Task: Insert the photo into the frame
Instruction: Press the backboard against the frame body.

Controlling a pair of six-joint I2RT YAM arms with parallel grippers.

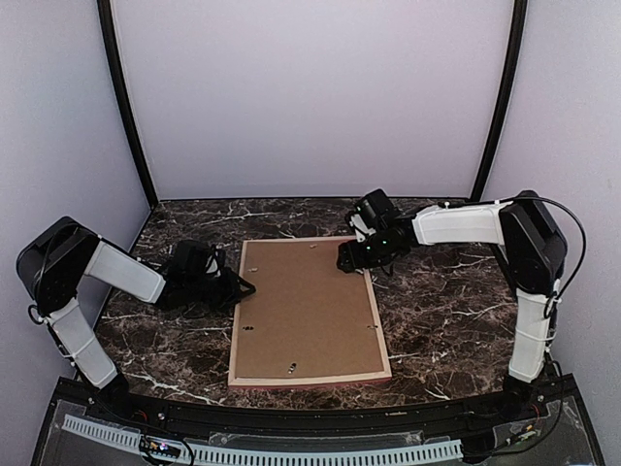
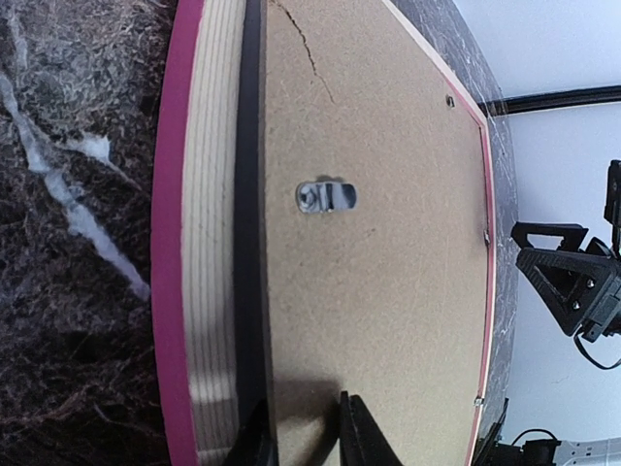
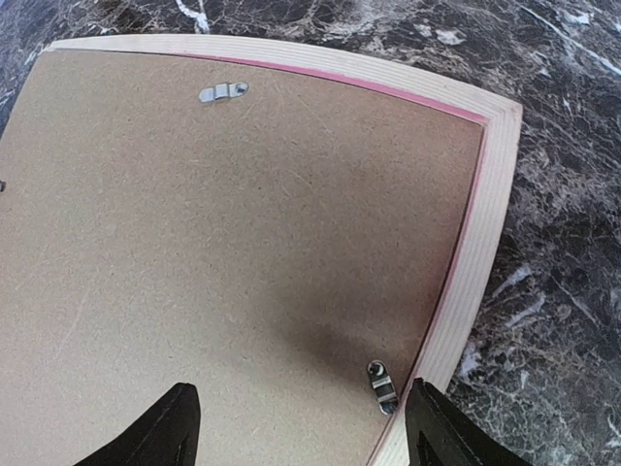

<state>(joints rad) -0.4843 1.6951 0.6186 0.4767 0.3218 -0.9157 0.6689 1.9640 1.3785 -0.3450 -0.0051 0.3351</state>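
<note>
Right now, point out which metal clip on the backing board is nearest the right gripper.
The clip just ahead of the right gripper, beside the frame rail; the other clip lies far off, along the adjacent rail.

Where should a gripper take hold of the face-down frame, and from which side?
Likely its left rail, coming low from the left: the frame lies flat on the table and the backing board fills its middle, leaving only the outer edge free.

Table (image 1: 446,311): dark marble top with white veins.
Lying on it: a pink-edged wooden frame (image 1: 310,377), flat and face down, near the middle.
Frame's back: a brown backing board (image 1: 306,311) fills it, with small metal clips (image 3: 222,92) at the edges.
</note>
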